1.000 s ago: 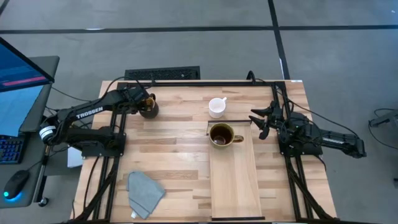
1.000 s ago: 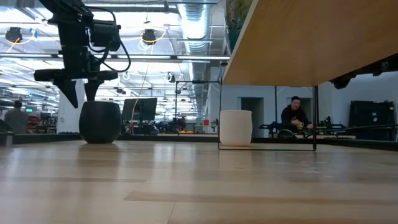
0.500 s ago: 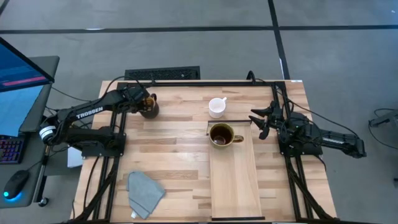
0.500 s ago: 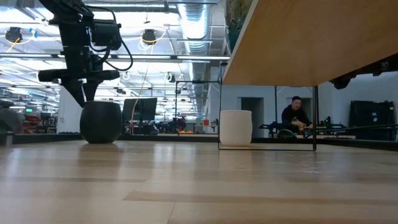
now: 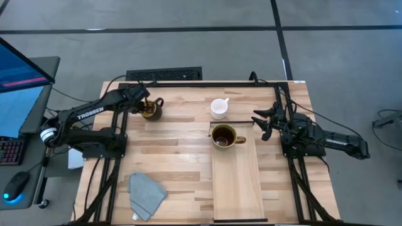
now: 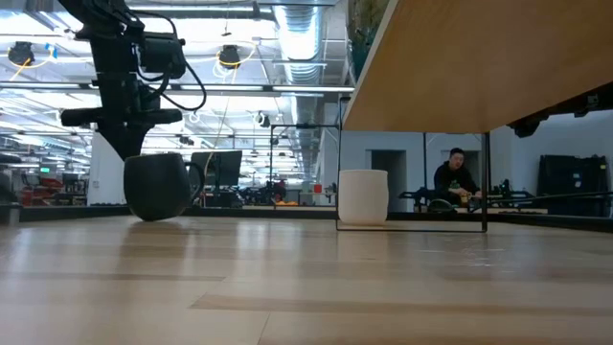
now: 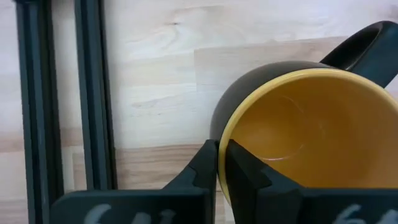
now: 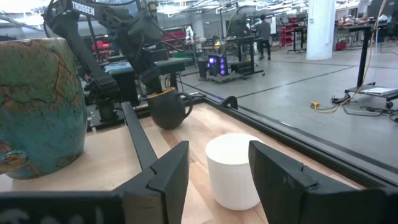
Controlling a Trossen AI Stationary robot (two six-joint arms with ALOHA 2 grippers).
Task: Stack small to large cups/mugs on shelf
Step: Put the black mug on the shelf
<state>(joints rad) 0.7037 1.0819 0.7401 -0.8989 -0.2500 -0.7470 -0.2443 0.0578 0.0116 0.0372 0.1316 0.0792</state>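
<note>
Yellow-lined dark mug [image 7: 298, 137] is tilting near the table's far left corner, the left gripper [image 7: 222, 171] pinching its rim, while the right gripper [image 8: 214, 165] is waiting spread beside the shelf [image 5: 237, 185].

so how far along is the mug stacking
Done: the brown mug sits on the pale board. In hand: the left gripper has its jaws shut on the rim of the yellow-lined mug, which tilts in the low view. Left: that mug and the white mug are both off the board. The right gripper waits open beside it.
</note>
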